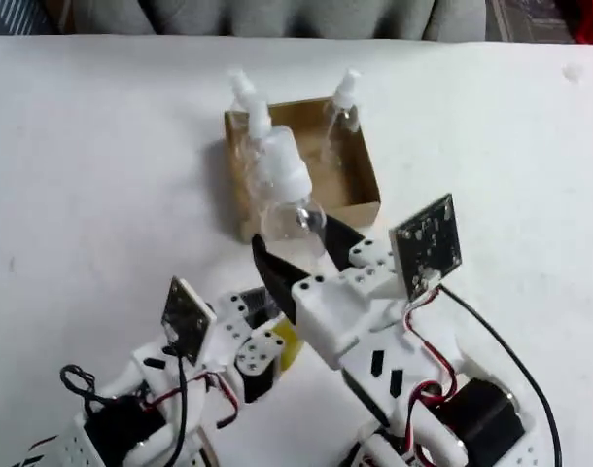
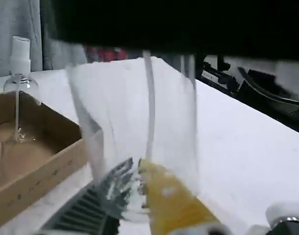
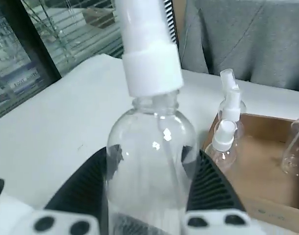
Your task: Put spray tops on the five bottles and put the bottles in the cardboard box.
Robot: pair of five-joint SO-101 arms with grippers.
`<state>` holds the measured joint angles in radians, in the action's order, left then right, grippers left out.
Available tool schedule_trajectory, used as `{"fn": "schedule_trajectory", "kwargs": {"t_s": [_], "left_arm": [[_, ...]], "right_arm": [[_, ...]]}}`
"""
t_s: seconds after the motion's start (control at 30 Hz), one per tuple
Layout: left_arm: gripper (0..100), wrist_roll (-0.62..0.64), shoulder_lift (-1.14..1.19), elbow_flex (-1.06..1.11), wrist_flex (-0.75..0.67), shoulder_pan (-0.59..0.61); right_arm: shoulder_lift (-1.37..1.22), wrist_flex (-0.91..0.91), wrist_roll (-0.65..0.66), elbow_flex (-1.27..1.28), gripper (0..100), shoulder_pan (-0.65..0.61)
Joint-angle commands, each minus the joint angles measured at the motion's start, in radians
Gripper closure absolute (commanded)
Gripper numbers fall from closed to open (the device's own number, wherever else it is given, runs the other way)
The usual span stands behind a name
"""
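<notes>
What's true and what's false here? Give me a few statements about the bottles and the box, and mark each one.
1. The right gripper holds a clear bottle. True.
2. That bottle has nothing on its neck. False: a white spray top sits on it.
3. The cardboard box has nothing in it. False: bottles with spray tops stand inside it.
4. The box stands on a white table. True.
</notes>
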<state>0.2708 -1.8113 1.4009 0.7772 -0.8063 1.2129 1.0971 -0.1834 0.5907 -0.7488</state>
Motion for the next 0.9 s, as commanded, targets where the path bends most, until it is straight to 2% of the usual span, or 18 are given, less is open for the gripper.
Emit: {"fn": "schedule_trajectory", "kwargs": {"t_s": [0.0,0.17,0.33,0.47,0.7,0.87], "left_arm": [[98,-0.006,-0.019,-0.009,-0.080,0.056],[98,-0.003,-0.019,-0.015,-0.075,0.036],[98,-0.011,-0.019,-0.017,-0.009,-0.068],[98,-0.012,-0.019,-0.017,-0.009,-0.093],[98,-0.012,-0.019,-0.011,-0.094,-0.091],[98,-0.012,-0.019,-0.008,-0.097,-0.090]], "right_arm": [[0.028,0.059,0.028,-0.035,98.1,0.001],[0.054,0.033,0.058,-0.035,98.1,0.073],[-0.012,-0.108,0.054,-0.029,98.1,0.185],[-0.124,-0.166,0.052,-0.031,98.1,0.180],[-0.254,-0.180,0.015,-0.031,98.1,0.125],[-0.237,-0.054,0.012,-0.078,98.1,0.079]]}}
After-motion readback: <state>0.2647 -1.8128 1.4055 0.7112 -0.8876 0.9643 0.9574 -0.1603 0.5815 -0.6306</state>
